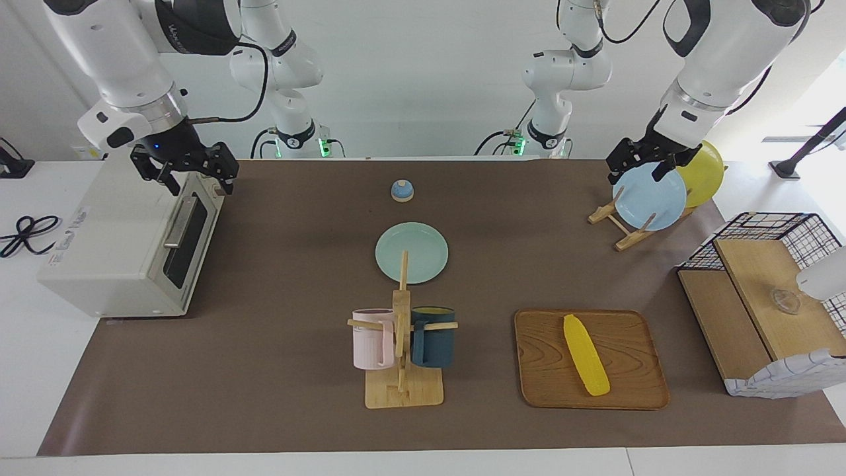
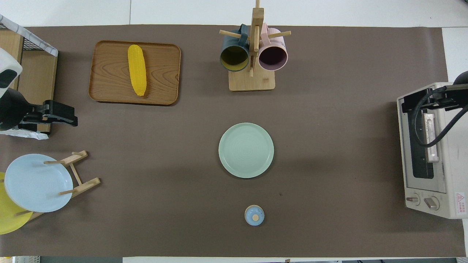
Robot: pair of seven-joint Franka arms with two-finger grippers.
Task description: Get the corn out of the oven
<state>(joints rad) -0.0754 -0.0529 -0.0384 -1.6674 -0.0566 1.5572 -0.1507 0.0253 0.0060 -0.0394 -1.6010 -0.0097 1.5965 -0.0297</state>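
The corn (image 1: pixel 585 355) is a yellow cob lying on a wooden tray (image 1: pixel 628 390), toward the left arm's end of the table and farther from the robots than the plate rack. It also shows in the overhead view (image 2: pixel 136 69), on the tray (image 2: pixel 164 73). The off-white oven (image 1: pixel 112 264) stands at the right arm's end, its dark glass door shut; it also shows in the overhead view (image 2: pixel 431 164). My right gripper (image 1: pixel 192 175) is open and empty, in the air over the oven's top front edge. My left gripper (image 1: pixel 641 170) is open and empty, raised over the table between the plate rack and the tray.
A mint plate (image 1: pixel 412 252) lies mid-table, with a wooden mug rack (image 1: pixel 402 344) holding a pink and a dark blue mug farther out. A small blue bell (image 1: pixel 402 190) sits nearer the robots. A plate rack (image 1: pixel 621 231) holds blue and yellow plates. A wire-and-wood shelf (image 1: pixel 760 297) stands beside the tray.
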